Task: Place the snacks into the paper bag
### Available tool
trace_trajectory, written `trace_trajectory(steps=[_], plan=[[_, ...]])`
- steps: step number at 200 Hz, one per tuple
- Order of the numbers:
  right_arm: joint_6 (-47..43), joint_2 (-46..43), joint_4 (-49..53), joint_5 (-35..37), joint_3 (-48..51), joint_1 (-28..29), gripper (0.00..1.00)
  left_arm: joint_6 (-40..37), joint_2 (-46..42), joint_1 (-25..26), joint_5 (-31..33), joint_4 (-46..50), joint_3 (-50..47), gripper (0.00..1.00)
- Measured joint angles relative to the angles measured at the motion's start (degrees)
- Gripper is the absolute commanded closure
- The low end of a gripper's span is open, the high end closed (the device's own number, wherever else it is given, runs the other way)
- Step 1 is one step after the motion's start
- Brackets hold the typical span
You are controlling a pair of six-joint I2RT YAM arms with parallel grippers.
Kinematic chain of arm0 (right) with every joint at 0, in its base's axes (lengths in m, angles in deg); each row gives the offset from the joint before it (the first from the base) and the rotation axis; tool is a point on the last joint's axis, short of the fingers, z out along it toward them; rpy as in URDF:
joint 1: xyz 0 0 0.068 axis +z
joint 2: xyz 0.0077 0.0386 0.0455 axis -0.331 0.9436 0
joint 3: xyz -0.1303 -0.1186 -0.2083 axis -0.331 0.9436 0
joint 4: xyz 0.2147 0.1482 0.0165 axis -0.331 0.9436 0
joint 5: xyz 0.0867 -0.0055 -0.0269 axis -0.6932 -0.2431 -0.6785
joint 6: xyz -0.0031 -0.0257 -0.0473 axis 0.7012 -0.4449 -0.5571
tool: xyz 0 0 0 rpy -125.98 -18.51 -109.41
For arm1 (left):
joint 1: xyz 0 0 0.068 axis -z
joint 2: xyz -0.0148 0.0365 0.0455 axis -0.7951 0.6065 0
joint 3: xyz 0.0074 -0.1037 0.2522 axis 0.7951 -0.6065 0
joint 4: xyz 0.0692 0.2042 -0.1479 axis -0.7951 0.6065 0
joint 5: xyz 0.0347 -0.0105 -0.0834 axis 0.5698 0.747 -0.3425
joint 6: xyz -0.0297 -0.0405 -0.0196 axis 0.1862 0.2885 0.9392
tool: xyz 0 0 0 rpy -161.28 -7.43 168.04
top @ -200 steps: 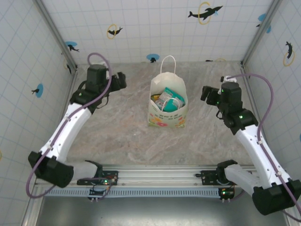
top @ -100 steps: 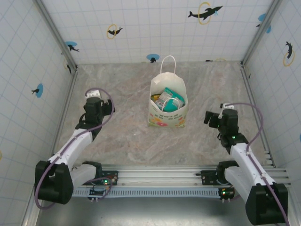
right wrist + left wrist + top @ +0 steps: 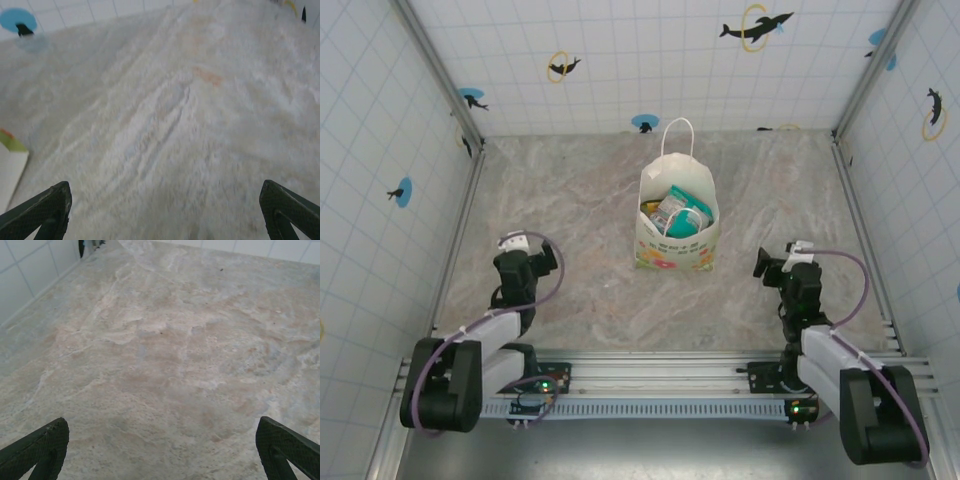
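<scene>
Snacks lie inside the paper bag, apparently all. Left gripper and right gripper, both spread empty, should park well clear of it.

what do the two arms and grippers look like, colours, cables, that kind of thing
The left arm and right arm both have white link shells with black joint housings. A purple-grey cable loops along each. The left gripper and right gripper have black wedge-shaped fingers with a finely textured surface. Small green lights glow at the bases.
</scene>
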State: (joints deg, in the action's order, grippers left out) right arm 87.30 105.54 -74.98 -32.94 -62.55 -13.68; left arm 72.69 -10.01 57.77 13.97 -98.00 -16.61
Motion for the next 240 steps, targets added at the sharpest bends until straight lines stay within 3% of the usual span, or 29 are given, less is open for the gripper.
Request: trace_trajectory(steps=[62, 88, 111, 144, 189, 240], plan=[[-2.3, 13.5, -16.8, 0.3, 0.0, -0.1, 0.01, -1.9, 8.8, -2.2, -3.6, -22.0, -6.3, 0.02], [-4.8, 18.9, -21.4, 0.3, 0.0, -0.3, 0.01, -4.5, 17.0, -2.2, -4.5, -37.3, -6.2, 0.02], [-5.9, 24.5, -27.5, 0.3, 0.0, -1.4, 0.01, -4.6, 22.9, -2.3, -5.6, -43.5, -6.2, 0.02], [-6.6, 33.6, -35.7, -0.6, 0.0, -2.1, 0.00, -5.2, 17.4, -2.3, -7.5, -35.6, -1.6, 0.02], [-6.1, 33.7, -34.6, -0.7, 0.1, -3.3, 0.00, -7.8, 7.6, -3.0, -8.0, -19.9, 4.8, 0.02], [-5.9, 33.7, -34.1, -0.7, 0.1, -3.4, 0.00, -7.3, 12.0, -3.3, -8.4, -14.4, 1.7, 0.02]])
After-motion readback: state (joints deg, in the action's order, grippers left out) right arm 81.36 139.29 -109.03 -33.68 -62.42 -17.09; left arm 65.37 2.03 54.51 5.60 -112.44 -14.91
